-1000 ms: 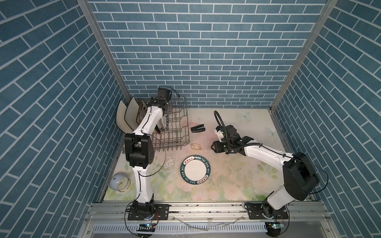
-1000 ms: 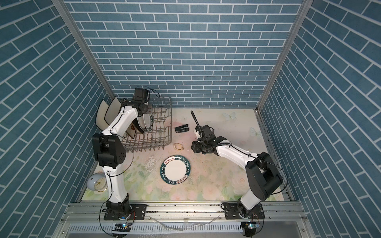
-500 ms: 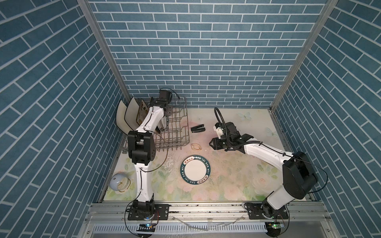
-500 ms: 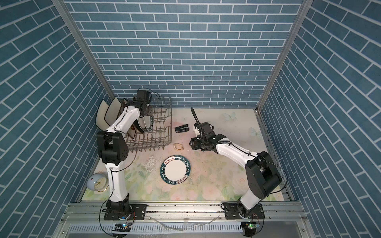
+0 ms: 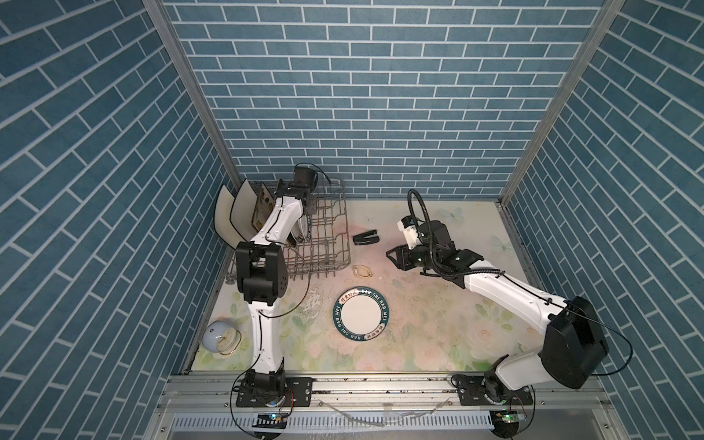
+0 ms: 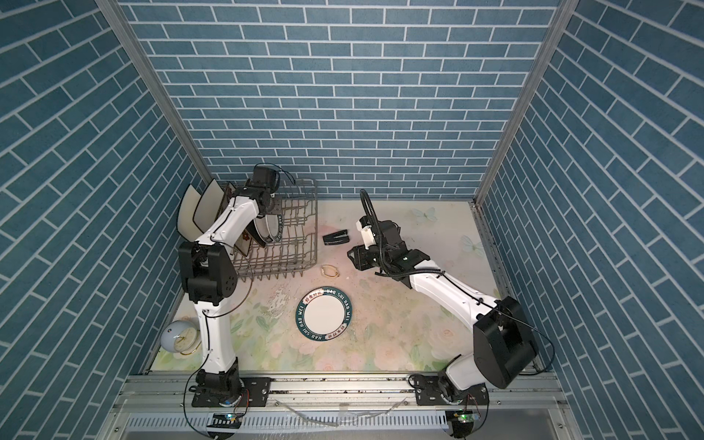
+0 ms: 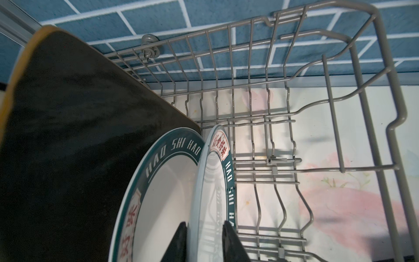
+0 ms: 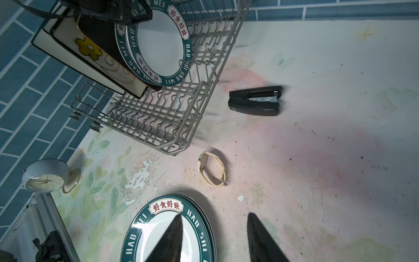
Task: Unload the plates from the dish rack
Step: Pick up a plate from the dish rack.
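Dish rack [image 5: 324,236], two round plates [image 7: 167,186]

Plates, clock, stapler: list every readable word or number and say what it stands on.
"HAO SHI HAO WEI": teal rim, plate on the table.
"好食好味": red, its white rim label.
"HAO SHI HAO": rear racked plate, rest hidden.
"好食好味", "HAO SHI": front racked plate.
Clock numerals: too small to read.
Stapler: no legible text.

Left arm [image 5: 280,219]: I have it reaching far forward, elbow bent, wrist pitched down.
Left gripper [image 7: 204,224]: fingers set narrow; I can't judge whether they press.
Right arm [image 5: 506,293]: held raised, forward and inward.
Right gripper [image 8: 215,214]: fingers spread, empty, angled downward.
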### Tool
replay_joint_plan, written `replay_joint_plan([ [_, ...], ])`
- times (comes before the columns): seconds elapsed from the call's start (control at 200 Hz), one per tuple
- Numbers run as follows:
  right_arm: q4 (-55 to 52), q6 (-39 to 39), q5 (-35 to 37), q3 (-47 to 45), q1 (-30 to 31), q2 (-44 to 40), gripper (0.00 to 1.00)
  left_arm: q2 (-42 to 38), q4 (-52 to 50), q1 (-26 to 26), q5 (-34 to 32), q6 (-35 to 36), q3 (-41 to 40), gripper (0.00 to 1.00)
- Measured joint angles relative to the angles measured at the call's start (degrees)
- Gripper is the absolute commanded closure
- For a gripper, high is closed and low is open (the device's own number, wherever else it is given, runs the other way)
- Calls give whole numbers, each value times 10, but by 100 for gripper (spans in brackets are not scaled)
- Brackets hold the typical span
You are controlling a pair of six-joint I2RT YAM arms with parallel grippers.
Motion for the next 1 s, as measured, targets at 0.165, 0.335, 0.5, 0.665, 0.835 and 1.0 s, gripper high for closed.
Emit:
replay_joint_plan([
  [0.165, 13, -19, -5, -26, 0, -40, 52, 0, -4, 0, -7, 0, -7, 82],
  [0.335, 13, -35, -2, -29, 0, -68, 51, 0, -7, 0, -15, 0, -19, 88],
  [0.5, 13, -43, 4, -38, 0, -84, 51, 0, -7, -1, -20, -1, -19, 92],
  [0.665, 12, -55, 12, -59, 0, -104, 48, -3, -12, -7, -27, 1, -19, 95],
  [0.835, 12, -93, 19, -74, 0, -144, 39, -41, -39, -11, -25, 2, -30, 97],
  [1.0, 29, -144, 18, -100, 0, -203, 38, -119, -56, -15, 6, -3, -32, 97],
])
